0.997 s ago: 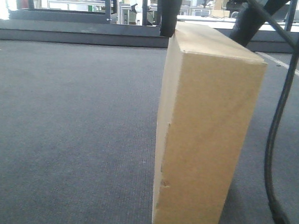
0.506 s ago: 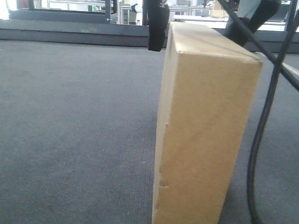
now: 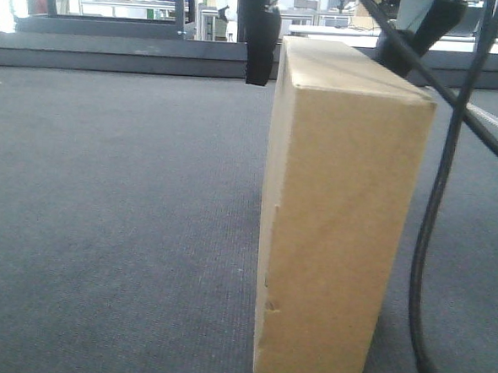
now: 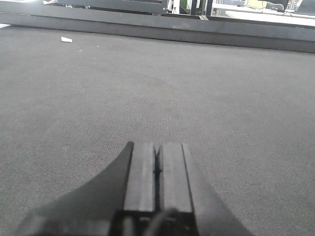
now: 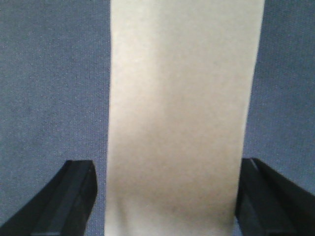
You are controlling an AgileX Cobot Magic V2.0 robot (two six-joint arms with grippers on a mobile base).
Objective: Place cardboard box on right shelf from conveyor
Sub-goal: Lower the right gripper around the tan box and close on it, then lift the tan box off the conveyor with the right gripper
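Note:
The tan cardboard box [image 3: 340, 217] stands on its narrow edge on the dark grey conveyor [image 3: 103, 228]. My right gripper [image 3: 332, 49] is open and straddles the box's top from above, one black finger [image 3: 260, 43] hanging just left of it. In the right wrist view the box [image 5: 182, 113] fills the space between the fingers of the right gripper [image 5: 170, 196]; a gap shows at the left finger [image 5: 74, 196], and the right finger sits close against the cardboard. My left gripper [image 4: 157, 157] is shut and empty, low over bare belt [image 4: 221, 98]. The right shelf is out of view.
A dark rail [image 3: 113, 60] borders the belt's far edge, with workbenches and frames behind it. A black cable [image 3: 423, 248] hangs down just right of the box. A small white scrap [image 4: 66, 39] lies on the belt far left.
The right gripper's left finger has moved off the box's left face, leaving a gap. The hanging cable swung left. The box stays standing in place.

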